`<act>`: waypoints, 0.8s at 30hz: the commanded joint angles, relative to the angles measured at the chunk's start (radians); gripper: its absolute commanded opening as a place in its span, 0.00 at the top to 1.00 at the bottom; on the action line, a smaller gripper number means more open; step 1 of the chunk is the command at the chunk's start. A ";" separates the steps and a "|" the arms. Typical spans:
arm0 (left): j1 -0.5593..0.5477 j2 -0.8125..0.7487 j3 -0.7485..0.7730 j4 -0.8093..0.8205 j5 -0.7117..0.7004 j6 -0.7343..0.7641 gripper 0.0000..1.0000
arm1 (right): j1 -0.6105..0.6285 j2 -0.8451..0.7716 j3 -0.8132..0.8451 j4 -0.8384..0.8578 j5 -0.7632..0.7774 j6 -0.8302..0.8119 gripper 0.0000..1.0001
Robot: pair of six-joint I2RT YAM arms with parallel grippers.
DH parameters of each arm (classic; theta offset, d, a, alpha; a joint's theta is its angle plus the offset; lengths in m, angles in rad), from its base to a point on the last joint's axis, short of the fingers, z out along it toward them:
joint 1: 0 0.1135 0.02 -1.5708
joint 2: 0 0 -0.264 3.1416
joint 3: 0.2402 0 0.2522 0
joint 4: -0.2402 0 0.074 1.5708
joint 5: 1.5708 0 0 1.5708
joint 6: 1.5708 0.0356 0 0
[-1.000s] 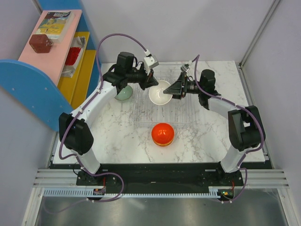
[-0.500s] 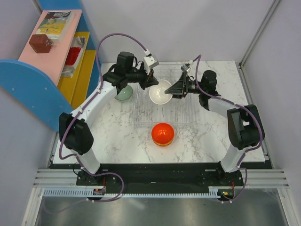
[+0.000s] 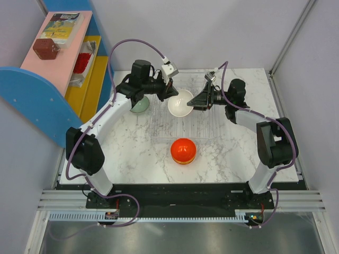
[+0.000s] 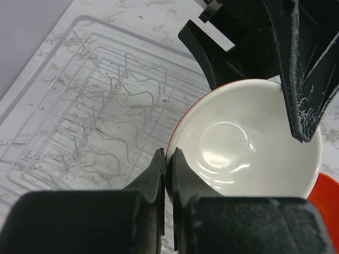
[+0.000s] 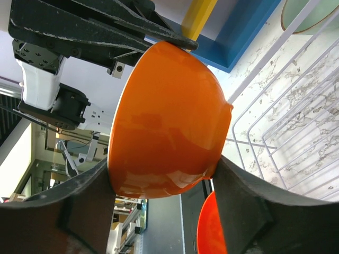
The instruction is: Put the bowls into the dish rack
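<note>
Two claws grip one orange bowl (image 3: pixel 180 104) over the wire rack (image 3: pixel 169 128), upper centre of the frame: left claw (image 4: pixel 167 157) pinched on its rim, right claw (image 5: pixel 164 177) clamped around its sides. An upright bowl (image 3: pixel 183 151) sits just below the rack.

Left arm (image 3: pixel 106 117), right arm (image 3: pixel 249 123) — white links, black joints, purple cables (image 3: pixel 132 42); fingers (image 4: pixel 302 79) black, scratched white.

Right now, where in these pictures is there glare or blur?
Left wrist view: glare spots on the white inside of the bowl, and the jaws of the left gripper are out of focus. Right wrist view: the room at lower left is blurred. Top external view: sharp, evenly lit.
</note>
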 commanded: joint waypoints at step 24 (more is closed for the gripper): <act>0.001 -0.031 0.001 0.049 0.052 -0.059 0.62 | -0.037 -0.011 0.005 -0.198 0.094 -0.189 1.00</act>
